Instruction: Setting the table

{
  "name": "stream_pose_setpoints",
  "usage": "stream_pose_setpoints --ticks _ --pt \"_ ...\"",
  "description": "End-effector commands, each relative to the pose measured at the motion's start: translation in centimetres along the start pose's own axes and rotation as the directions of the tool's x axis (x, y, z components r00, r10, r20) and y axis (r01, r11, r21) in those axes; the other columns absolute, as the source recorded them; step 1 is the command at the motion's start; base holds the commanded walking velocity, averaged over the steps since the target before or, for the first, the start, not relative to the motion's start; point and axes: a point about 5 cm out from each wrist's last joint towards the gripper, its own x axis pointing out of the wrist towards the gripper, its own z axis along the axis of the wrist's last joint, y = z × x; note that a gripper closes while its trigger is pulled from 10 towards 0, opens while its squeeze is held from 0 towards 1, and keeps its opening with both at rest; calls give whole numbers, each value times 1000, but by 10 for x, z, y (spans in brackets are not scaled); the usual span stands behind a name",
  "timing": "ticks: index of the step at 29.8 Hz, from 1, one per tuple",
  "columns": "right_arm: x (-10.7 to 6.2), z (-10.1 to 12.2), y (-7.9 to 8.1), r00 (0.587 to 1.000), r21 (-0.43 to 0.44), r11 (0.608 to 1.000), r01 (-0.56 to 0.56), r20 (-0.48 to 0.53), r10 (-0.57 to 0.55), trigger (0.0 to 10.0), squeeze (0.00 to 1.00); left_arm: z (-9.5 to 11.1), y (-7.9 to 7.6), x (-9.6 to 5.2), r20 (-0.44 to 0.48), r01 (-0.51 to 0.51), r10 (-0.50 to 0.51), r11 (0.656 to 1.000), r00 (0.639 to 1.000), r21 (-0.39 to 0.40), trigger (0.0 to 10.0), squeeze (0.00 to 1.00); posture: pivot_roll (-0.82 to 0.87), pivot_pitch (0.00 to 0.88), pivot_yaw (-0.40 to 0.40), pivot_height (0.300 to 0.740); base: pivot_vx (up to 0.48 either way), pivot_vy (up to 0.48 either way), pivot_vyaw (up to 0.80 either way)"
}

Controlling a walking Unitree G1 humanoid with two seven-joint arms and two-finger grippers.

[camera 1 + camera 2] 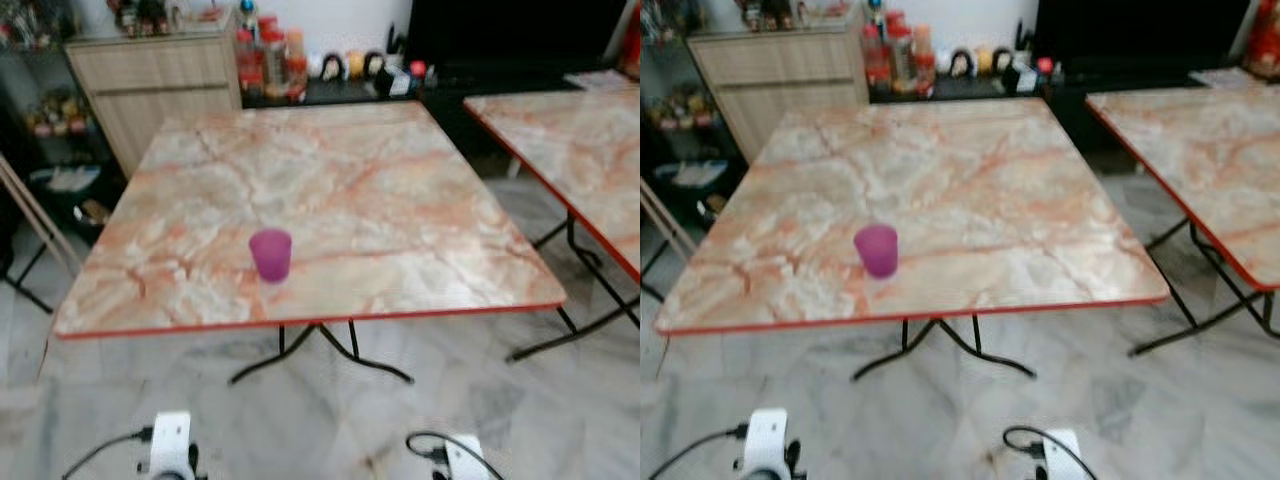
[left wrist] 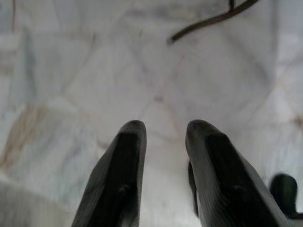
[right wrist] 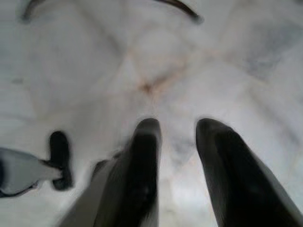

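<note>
A square marble-patterned table (image 1: 380,200) with a red edge band occupies the centre of the left eye view. It stands on thin black metal legs (image 1: 320,355) over a pale grey marble floor (image 1: 300,420).

One purple cup (image 1: 270,254) stands upright on the tabletop, in the lower left of centre of the frame, near the front edge and set in from it. Nothing touches the cup.

A second table (image 1: 570,140) of the same pattern enters at the right edge of the frame, separated from the first by a gap of floor.

Along the top of the frame: a light wooden cabinet (image 1: 155,85) at upper left, a cluster of red-capped bottles and jars (image 1: 270,60) just right of it, and small dark and yellow items on a low dark shelf (image 1: 360,88) at upper centre. They are too blurred to identify further. Open shelving with clutter (image 1: 55,130) sits at the far left edge.

Both arms hang low at the bottom edge of the frame, with the white left wrist housing (image 1: 170,440) at lower left and the right wrist housing (image 1: 465,460) at lower centre-right, each with a black cable.

In the left wrist view, the left gripper (image 2: 163,130) points at the floor, fingers apart, nothing between them. In the right wrist view, the right gripper (image 3: 177,127) likewise points at the floor, fingers apart and empty. Both grippers are well apart from the cup.
</note>
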Motion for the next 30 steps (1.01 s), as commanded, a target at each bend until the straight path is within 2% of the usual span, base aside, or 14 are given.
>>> stream_pose_setpoints --ticks 1,14,16,17,19,20,27,30 --pt "-1 -1 -7 1000 -3 1000 18 -3 -18 10000 0 0 -4 0 -2 4 -5 1000 1000 -11 10000 0 8 0 6 740 0 0 0" --pt "0 1 -6 1000 -4 1000 15 -2 -15 10000 0 2 2 0 21 -25 26 999 999 -44 10000 0 19 0 2 740 0 0 0" --pt "0 1 -6 1000 -3 1000 15 0 -15 10000 0 9 4 1 59 -42 46 997 997 -60 10000 0 21 0 2 740 0 0 0" --pt "0 1 -6 1000 -1 1000 15 1 -15 10000 0 20 7 3 111 -65 74 994 991 -83 10000 0 23 0 2 740 0 0 0" --pt "0 1 -6 1000 0 1000 14 2 -14 10000 0 25 9 3 136 -78 90 993 987 -91 10000 0 23 0 2 740 0 0 0" --pt "0 1 -5 1000 -1 1000 13 2 -13 10000 0 35 14 4 191 -103 123 989 974 -111 10000 0 31 0 0 740 0 0 0" --pt "0 3 -5 1000 -1 1000 13 6 -13 10000 0 51 22 0 302 -130 178 976 936 -173 10000 0 35 0 -2 740 0 0 0" --pt "0 4 -6 1000 0 1000 14 10 -14 10000 0 60 19 -3 370 -123 171 981 913 -149 10000 0 40 0 -4 740 0 0 0"
